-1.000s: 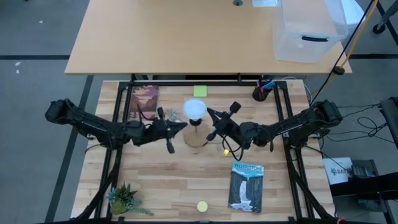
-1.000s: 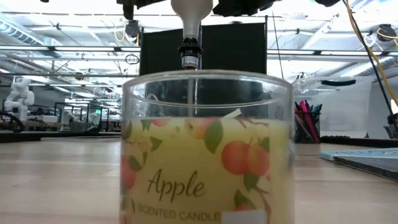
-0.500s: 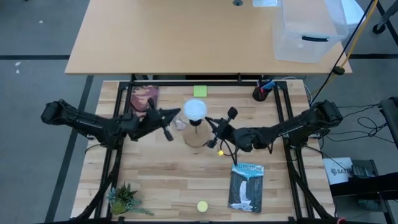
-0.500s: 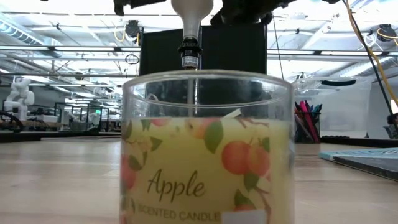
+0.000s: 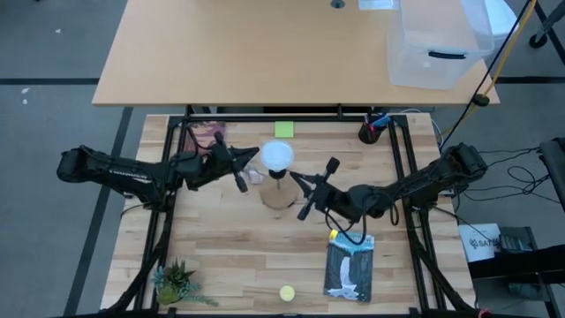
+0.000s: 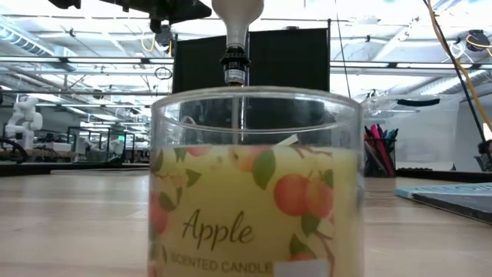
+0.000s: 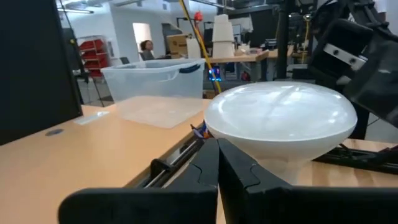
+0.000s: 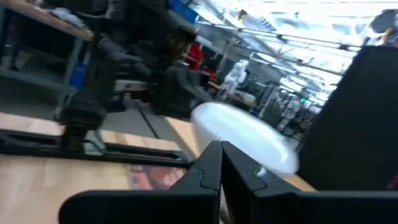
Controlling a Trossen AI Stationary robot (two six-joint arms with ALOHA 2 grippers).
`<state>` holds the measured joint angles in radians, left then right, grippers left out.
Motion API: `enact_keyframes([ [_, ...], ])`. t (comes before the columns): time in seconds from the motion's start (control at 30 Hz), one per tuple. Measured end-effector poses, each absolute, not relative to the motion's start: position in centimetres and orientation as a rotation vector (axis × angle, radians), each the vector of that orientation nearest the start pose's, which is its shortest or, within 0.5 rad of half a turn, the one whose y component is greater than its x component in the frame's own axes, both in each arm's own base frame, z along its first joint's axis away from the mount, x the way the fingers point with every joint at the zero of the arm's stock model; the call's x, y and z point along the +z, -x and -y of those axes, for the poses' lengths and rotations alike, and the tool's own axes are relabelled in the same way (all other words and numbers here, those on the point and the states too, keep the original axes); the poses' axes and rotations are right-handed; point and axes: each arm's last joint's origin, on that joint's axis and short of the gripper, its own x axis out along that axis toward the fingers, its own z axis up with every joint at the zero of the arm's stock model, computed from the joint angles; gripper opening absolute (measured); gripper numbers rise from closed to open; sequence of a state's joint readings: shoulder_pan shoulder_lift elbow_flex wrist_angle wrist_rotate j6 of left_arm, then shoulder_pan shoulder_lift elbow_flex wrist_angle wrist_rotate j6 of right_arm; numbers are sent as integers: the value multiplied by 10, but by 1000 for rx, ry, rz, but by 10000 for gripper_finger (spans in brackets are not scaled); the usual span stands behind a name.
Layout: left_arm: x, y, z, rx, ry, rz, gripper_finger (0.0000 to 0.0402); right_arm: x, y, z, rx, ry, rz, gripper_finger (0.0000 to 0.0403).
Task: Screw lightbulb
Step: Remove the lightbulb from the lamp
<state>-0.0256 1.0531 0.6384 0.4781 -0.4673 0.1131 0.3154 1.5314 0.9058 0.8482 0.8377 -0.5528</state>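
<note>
The white-domed lightbulb with its grey-silver tapered neck (image 5: 276, 156) stands upright in a black socket on a thin rod above the flat round wooden base (image 5: 278, 194) near the middle of the table (image 5: 221, 256), toward its far edge, and neither of my grippers holds it. My left gripper (image 5: 237, 170) sits just beside the dome with fingers together, and my right gripper (image 5: 305, 196) on the other side is also closed and empty. I judge this a pause between turns: next I must bring my closed fingers back against the dome and push it round again.

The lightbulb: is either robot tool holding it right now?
No. In the high view the lightbulb stands on its wooden base, with the left tool and right tool both clear of it.
</note>
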Motion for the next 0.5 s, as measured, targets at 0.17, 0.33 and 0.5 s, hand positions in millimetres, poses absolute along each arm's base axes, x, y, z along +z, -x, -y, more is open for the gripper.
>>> enact_keyframes([
  [0.17,295,-232,-6,420,-97,39,0,294,-321,-71,-592,418,48,0],
  [0.33,295,-232,-5,396,-98,41,0,293,-322,-65,-614,420,38,0],
  [0.5,295,-232,-5,396,-98,41,0,293,-323,-60,-626,421,33,0],
])
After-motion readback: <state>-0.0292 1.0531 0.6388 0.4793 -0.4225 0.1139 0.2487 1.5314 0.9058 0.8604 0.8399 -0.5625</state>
